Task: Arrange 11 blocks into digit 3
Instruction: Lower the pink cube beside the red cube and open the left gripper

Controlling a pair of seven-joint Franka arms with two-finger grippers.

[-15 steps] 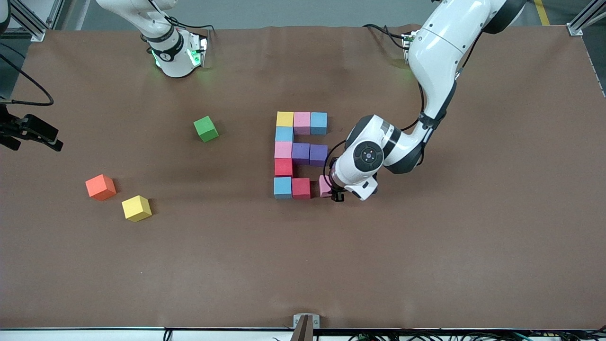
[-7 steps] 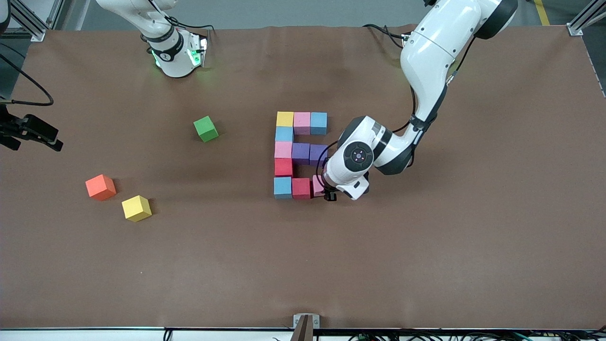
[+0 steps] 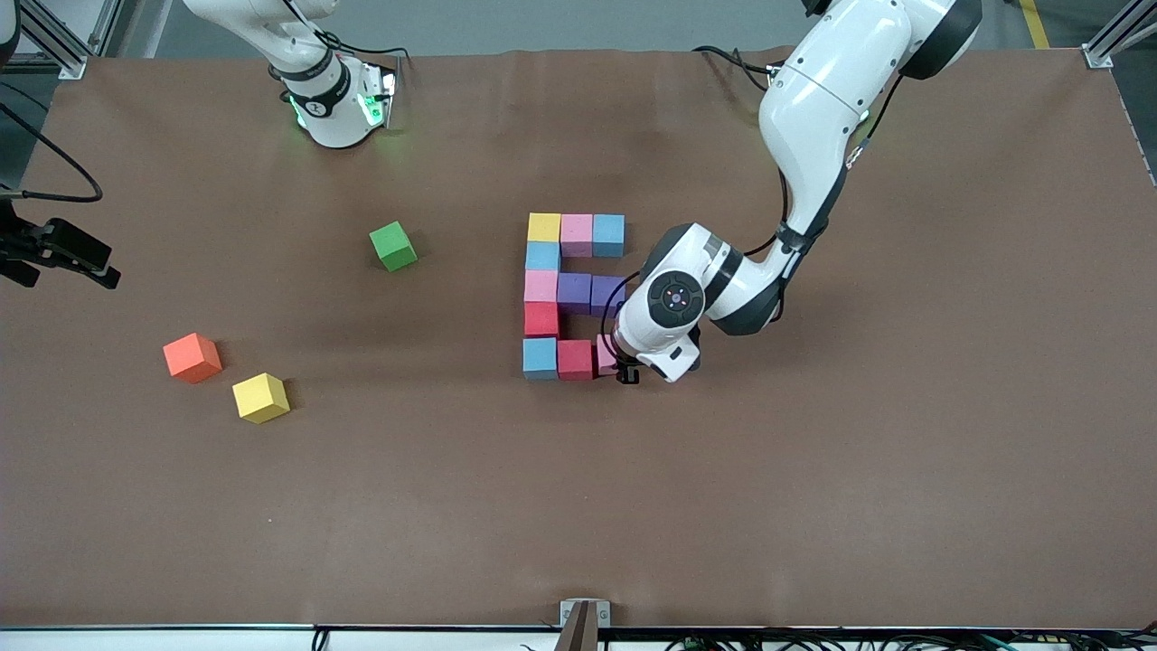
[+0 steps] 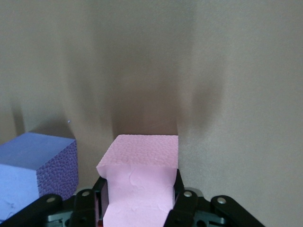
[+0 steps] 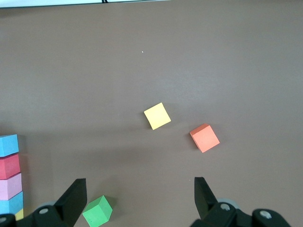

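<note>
The left gripper has its jaws clamped on the small matte pink foam cube, low over the table. The red cube ending the nearest bar sits just beside the jaws, with barely a gap left to close. The right gripper waits, jaws spread wide.

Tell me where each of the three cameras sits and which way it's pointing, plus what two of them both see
Front view: high across the table, facing both arms and the digit 3.
Left wrist view: on the left arm, looking down past the left gripper, shut on a pink block beside a purple block.
Right wrist view: on the waiting right arm, over the table, past the open right gripper.
Shared: front and right wrist views both show the green cube, orange cube and loose yellow cube.
</note>
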